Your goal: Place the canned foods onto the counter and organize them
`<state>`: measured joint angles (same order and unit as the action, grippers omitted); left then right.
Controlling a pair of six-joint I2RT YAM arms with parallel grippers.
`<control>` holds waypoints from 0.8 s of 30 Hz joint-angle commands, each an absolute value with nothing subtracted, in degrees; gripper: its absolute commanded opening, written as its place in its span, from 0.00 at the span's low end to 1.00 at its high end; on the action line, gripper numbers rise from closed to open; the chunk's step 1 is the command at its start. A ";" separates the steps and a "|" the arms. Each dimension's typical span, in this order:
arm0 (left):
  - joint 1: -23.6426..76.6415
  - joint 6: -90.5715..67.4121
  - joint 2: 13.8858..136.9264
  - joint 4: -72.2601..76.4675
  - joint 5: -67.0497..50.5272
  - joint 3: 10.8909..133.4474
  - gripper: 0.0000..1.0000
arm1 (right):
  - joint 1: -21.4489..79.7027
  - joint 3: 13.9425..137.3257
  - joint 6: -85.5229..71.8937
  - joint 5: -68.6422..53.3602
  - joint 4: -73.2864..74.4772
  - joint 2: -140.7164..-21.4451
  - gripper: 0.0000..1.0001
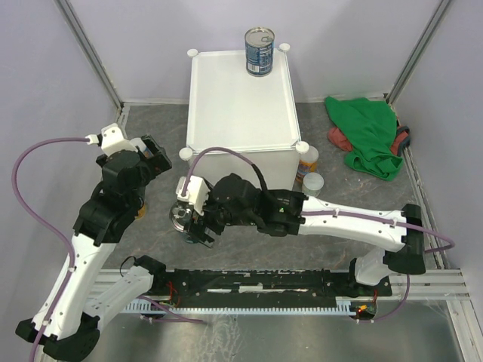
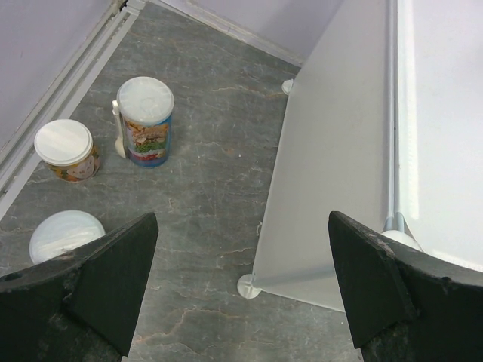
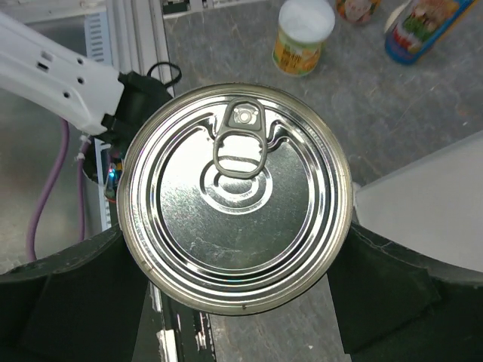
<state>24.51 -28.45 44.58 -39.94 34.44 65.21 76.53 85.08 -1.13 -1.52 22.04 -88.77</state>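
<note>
My right gripper (image 1: 190,225) is shut on a can with a silver pull-tab top (image 3: 235,197), one black finger (image 3: 75,294) on each side of it. It holds the can in front of the near left corner of the white counter (image 1: 240,98). A blue-labelled can (image 1: 259,51) stands on the counter's far edge. My left gripper (image 2: 241,294) hangs open and holds nothing, left of the counter. Below it on the floor are a tall colourful can (image 2: 147,121), an orange-labelled can (image 2: 66,149) and a yellow-labelled can with a white lid (image 2: 64,234). Two white-lidded cans (image 1: 307,162) (image 1: 312,183) stand by the counter's near right corner.
A green cloth (image 1: 366,136) lies bunched at the right wall with something red (image 1: 337,139) under it. Grey marbled floor (image 2: 211,188) surrounds the counter. The black rail with the arm bases (image 1: 264,283) runs along the near edge. Walls close in on the left, back and right.
</note>
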 commanded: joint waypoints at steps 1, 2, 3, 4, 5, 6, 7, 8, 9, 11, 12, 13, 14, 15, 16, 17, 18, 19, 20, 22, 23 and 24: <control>24.71 -29.26 44.42 -36.32 35.19 65.39 1.00 | 76.99 95.35 0.99 -1.51 18.28 -83.27 0.01; 24.68 -29.20 44.42 -36.26 35.26 65.39 1.00 | 76.90 96.55 1.49 -1.02 18.89 -83.31 0.01; 24.68 -29.23 44.37 -36.22 35.25 65.39 1.00 | 76.90 97.81 1.94 -0.58 19.70 -83.36 0.01; 24.70 -29.26 44.32 -36.21 35.27 65.39 1.00 | 76.90 99.07 2.54 0.28 20.46 -83.51 0.01; 24.68 -29.31 44.31 -36.21 35.20 65.38 1.00 | 76.86 100.60 3.14 1.00 21.34 -83.68 0.01; 24.69 -29.31 44.29 -36.25 35.20 65.32 1.00 | 76.77 102.10 3.69 1.72 22.17 -84.06 0.01; 24.67 -29.35 44.25 -36.22 35.19 65.38 1.00 | 76.62 103.53 4.22 2.40 22.91 -84.34 0.01; 24.64 -29.42 44.26 -36.21 35.23 65.39 1.00 | 76.37 104.71 4.64 2.97 23.35 -84.59 0.01; 24.69 -29.44 44.26 -36.19 35.17 65.43 1.00 | 76.05 105.90 4.88 3.62 23.76 -84.93 0.01; 24.69 -29.44 44.34 -36.00 35.10 65.63 1.00 | 74.97 108.10 5.01 4.32 24.47 -85.53 0.01; 24.70 -29.38 44.35 -35.91 35.07 65.79 1.00 | 74.28 108.91 5.01 4.68 24.50 -85.83 0.01; 24.63 -29.31 44.46 -35.86 35.00 65.89 1.00 | 73.55 109.67 5.01 5.08 24.64 -85.98 0.01; 24.68 -29.23 44.60 -35.86 34.93 66.08 1.00 | 72.81 110.52 5.01 5.36 24.85 -86.38 0.01; 24.71 -29.19 44.68 -35.80 34.84 66.21 1.00 | 72.01 111.41 5.05 5.67 25.09 -86.73 0.01; 24.70 -29.10 44.75 -35.84 34.81 66.33 1.00 | 71.14 112.61 5.02 5.85 25.32 -87.33 0.01; 24.58 -29.09 44.79 -35.82 34.72 66.44 1.00 | 70.32 113.52 4.89 6.00 25.50 -87.91 0.01; 24.61 -29.09 44.83 -35.75 34.65 66.49 1.00 | 69.39 114.69 4.84 6.06 25.83 -88.53 0.01; 24.66 -29.04 44.86 -35.68 34.55 66.53 1.00 | 68.22 115.75 4.77 6.12 26.26 -89.28 0.01; 24.69 -29.01 44.91 -35.67 34.48 66.58 1.00 | 67.43 117.15 4.67 6.15 26.65 -90.13 0.01; 24.70 -28.94 45.06 -35.65 34.32 66.77 1.00 | 65.61 120.02 4.62 6.36 27.50 -91.99 0.01; 24.70 -28.85 45.15 -35.63 34.28 66.94 1.00 | 64.79 121.31 4.65 6.39 27.71 -92.97 0.01; 24.69 -28.77 45.17 -35.64 34.28 67.03 1.00 | 63.84 122.65 4.54 6.49 27.94 -93.92 0.01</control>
